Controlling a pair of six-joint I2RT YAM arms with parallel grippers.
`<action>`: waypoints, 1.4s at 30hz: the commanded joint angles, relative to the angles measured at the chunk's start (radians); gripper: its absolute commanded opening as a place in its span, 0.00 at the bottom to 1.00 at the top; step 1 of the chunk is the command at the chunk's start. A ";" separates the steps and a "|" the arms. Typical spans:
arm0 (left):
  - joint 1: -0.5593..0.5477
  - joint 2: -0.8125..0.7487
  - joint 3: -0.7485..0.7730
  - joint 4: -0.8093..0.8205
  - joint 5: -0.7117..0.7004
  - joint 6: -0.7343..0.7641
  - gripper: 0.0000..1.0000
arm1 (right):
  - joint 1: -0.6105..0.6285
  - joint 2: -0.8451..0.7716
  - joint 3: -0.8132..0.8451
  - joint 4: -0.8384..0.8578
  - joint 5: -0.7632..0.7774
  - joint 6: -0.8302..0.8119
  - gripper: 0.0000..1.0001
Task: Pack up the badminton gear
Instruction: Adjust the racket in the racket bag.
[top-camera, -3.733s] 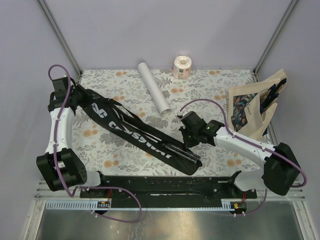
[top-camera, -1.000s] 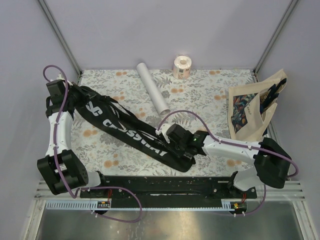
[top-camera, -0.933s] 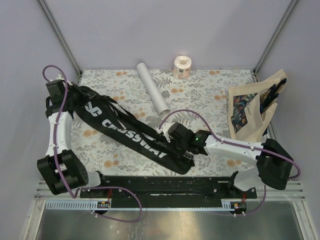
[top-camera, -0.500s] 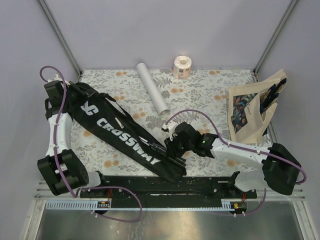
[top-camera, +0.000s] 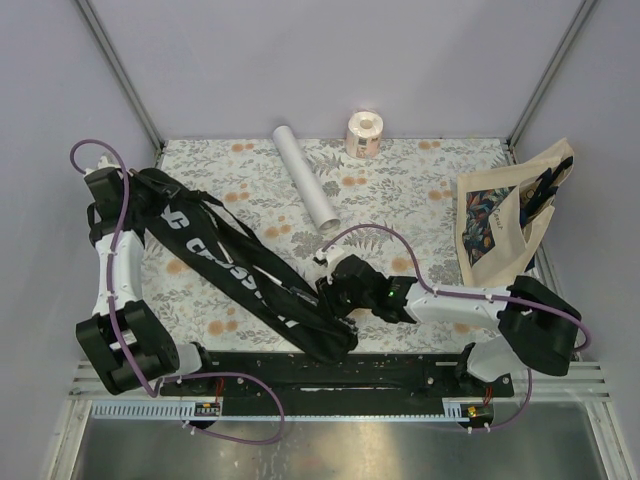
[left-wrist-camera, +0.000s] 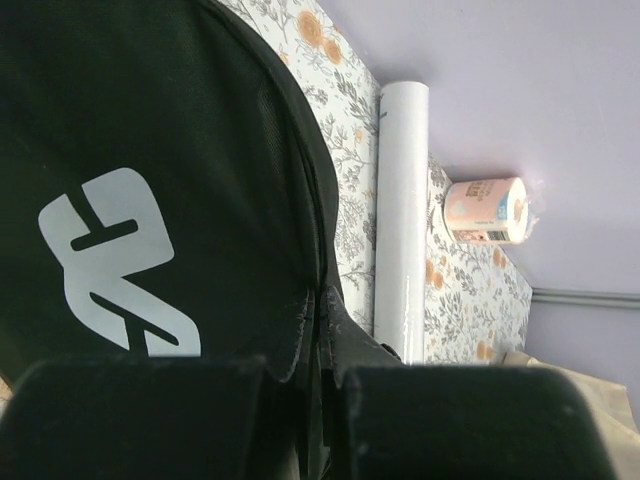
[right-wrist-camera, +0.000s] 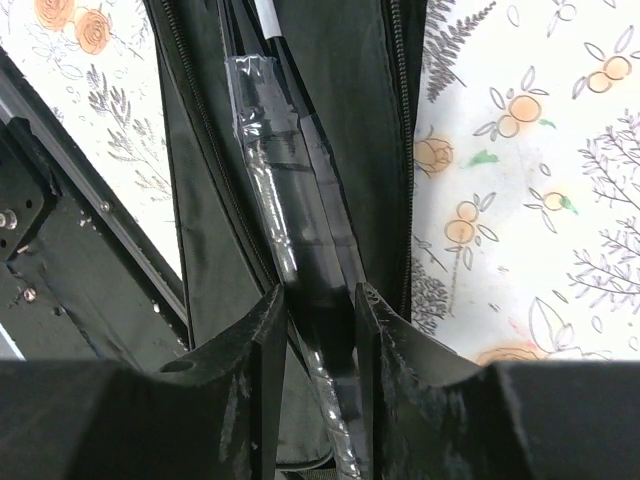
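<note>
Compared with a few seconds back, the bag (top-camera: 215, 255) had swung round a fair bit. Its low end used to sit out toward the middle-right of the bench (top-camera: 420, 200). This time it was pulled in close to the black rail (top-camera: 300, 370) at the near edge, and the bag ran steeper from far left down to there. The white lettering was partly folded out of sight, too.

The left pincer (top-camera: 140, 188) had drifted further left with the top end of the bag. It was clamped tight on the fabric by the zip seam, fingers (left-wrist-camera: 150, 420) pressed together.

The right pincer (top-camera: 328, 297) had come in from the right and was down at the bag's low end. In its wrist view it was gripping the racket handles (right-wrist-camera: 300, 200), black and wrapped in clear plastic, which were lying inside the opened bag.

The tube (top-camera: 307, 188) hadn't budged. It lay at a slant on the far half of the bench, apart from the bag. Same went for the roll (top-camera: 364, 133) standing at the back edge and the tote (top-camera: 500, 220) leaning at the right side.

The bench had a white cloth with grey leaves and orange flowers on it. Plain lilac walls (top-camera: 330, 60) stood all round, with metal posts in the back corners.
</note>
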 joint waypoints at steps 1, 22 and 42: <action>-0.006 -0.028 0.010 -0.048 0.085 0.011 0.00 | 0.026 0.055 0.070 0.072 0.131 0.115 0.17; 0.012 -0.034 0.005 0.018 0.171 0.019 0.00 | -0.183 0.034 0.221 -0.094 -0.174 -0.118 0.66; 0.021 -0.037 -0.020 0.034 0.157 -0.022 0.00 | -0.127 0.304 0.141 0.077 -0.312 0.001 0.47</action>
